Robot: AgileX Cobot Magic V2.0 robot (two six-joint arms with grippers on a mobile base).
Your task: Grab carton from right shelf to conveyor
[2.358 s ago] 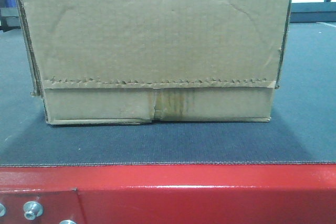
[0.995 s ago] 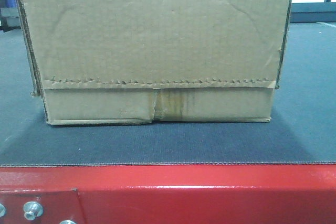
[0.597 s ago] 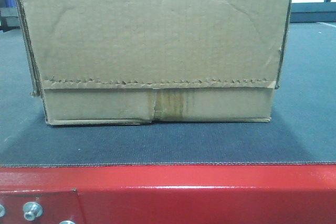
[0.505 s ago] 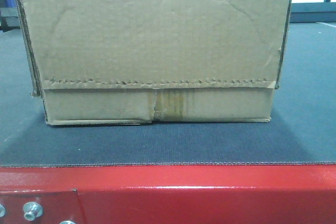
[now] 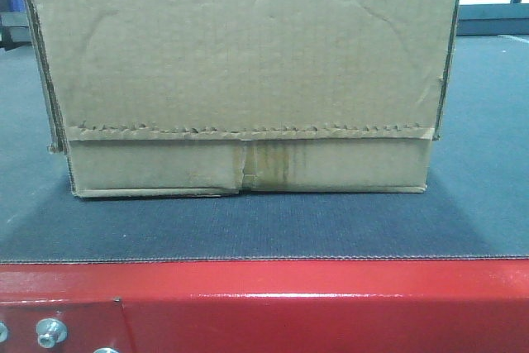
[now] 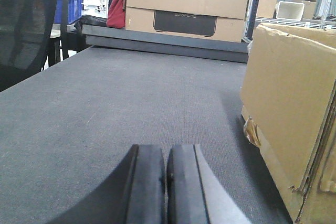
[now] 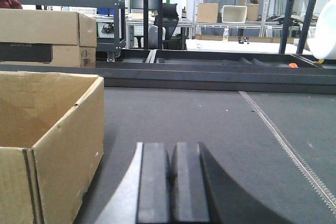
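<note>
My left gripper (image 6: 166,184) and right gripper (image 7: 172,182) sit low over the belt, pads pressed together, gripping nothing, each just outside one side of the carton (image 5: 248,80). The carton rests flat on the conveyor (image 5: 264,229), near its red front edge; I judge it delivered.

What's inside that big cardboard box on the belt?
The carton is open-topped; the right wrist view shows only bare brown inner walls near the top. Its floor is hidden behind the near wall, so I cannot tell whether anything lies inside. It rests on the conveyor.
</note>
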